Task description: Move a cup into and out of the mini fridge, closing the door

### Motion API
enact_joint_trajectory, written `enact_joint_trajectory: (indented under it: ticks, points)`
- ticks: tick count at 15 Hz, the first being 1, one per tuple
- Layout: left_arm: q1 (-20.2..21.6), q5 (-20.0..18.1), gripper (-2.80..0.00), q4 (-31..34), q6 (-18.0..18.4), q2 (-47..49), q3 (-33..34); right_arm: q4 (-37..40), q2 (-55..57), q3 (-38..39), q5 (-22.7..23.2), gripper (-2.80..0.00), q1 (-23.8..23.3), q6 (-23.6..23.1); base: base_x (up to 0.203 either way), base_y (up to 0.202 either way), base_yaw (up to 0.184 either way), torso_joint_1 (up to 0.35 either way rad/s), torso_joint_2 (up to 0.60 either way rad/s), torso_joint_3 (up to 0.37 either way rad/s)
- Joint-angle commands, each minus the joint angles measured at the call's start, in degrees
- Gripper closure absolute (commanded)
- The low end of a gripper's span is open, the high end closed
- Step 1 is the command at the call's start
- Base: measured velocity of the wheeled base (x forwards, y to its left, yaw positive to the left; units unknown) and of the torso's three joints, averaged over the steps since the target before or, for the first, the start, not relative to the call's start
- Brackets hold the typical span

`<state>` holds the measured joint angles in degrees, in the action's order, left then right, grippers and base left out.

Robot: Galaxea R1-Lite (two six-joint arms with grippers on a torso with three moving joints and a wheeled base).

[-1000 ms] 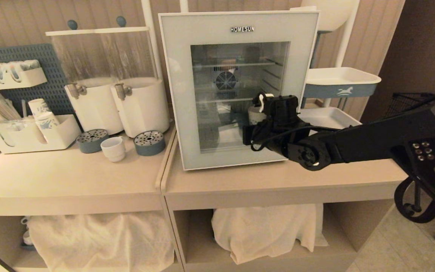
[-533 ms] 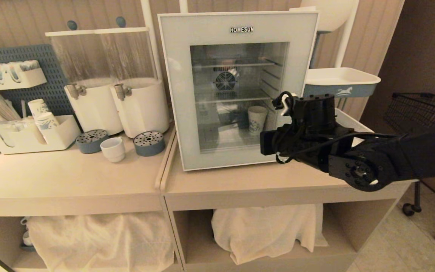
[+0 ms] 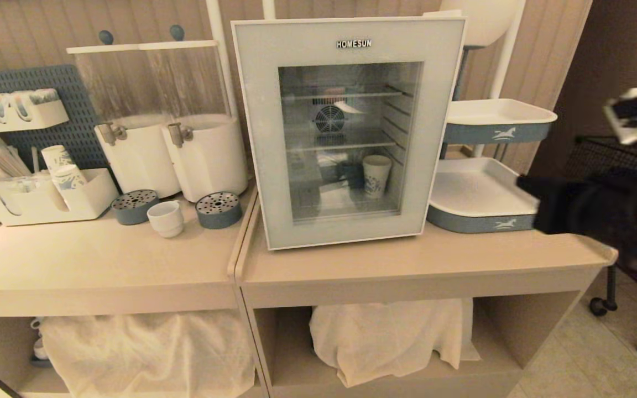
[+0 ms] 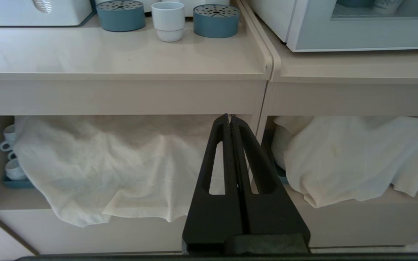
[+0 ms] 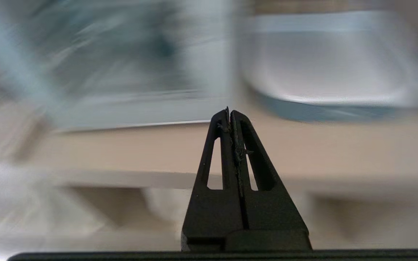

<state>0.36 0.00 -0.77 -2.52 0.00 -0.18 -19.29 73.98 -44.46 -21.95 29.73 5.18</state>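
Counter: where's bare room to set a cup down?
Free: the counter strip in front of the cup and drip trays; also the strip in front of the fridge door, up to the tray. Crowded: back left, around the dispensers and organizer.

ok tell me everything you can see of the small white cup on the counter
The cup is small, squat and plain white, smooth like ceramic, with no print. It stands upright and open-topped on the left counter, between two round blue drip trays under the dispensers' taps. It does not touch them. It sits outside the fridge, and nothing grips it.
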Motion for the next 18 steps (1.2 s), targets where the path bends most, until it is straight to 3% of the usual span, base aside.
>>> enact_joint_trajectory:
  ticks: [1,3,5,7,8,10,13,15,18]
  points:
    - [-0.01,0.00,0.00,-0.02,-0.03,0.09,0.01,6.75,-20.22,3.35,-7.74,0.00,-1.57,0.35,0.000,0.000,0.000,0.000,0.00,0.000]
    - [-0.01,0.00,0.00,-0.02,-0.03,0.09,0.01,15.60,-31.48,4.86,-18.41,0.00,-2.80,1.54,0.000,0.000,0.000,0.000,0.00,0.000]
    - [-0.01,0.00,0.00,-0.02,-0.03,0.09,0.01,22.00,-38.99,6.83,-25.05,0.00,-8.44,2.51,0.000,0.000,0.000,0.000,0.00,0.000]
    - [-0.01,0.00,0.00,-0.02,-0.03,0.09,0.09,24.17,-44.17,10.53,-26.22,0.00,-18.98,2.86,0.000,0.000,0.000,0.000,0.00,0.000]
    - [-0.01,0.00,0.00,-0.02,-0.11,0.09,0.09,24.96,-48.13,12.39,-25.15,0.00,-21.16,2.92,0.000,0.000,0.000,0.000,0.00,0.000]
    - [-0.01,0.00,0.00,-0.02,-0.11,0.09,0.09,27.07,-55.93,15.98,-23.22,0.00,-22.06,3.12,0.000,0.000,0.000,0.000,0.00,0.000]
    - [-0.01,0.00,0.00,-0.02,-0.11,0.09,0.09,21.64,-57.51,21.62,-26.60,0.00,-22.66,9.40,0.000,0.000,0.000,0.000,0.00,0.000]
    - [-0.01,0.00,0.00,-0.02,-0.11,0.09,0.09,16.99,-57.46,21.47,-30.09,0.00,-22.70,6.41,0.000,0.000,0.000,0.000,0.00,0.000]
    - [-0.01,0.00,0.00,-0.02,-0.11,0.09,0.09,17.12,-58.06,20.35,-30.22,0.00,-26.58,4.25,0.000,0.000,0.000,0.000,0.00,0.000]
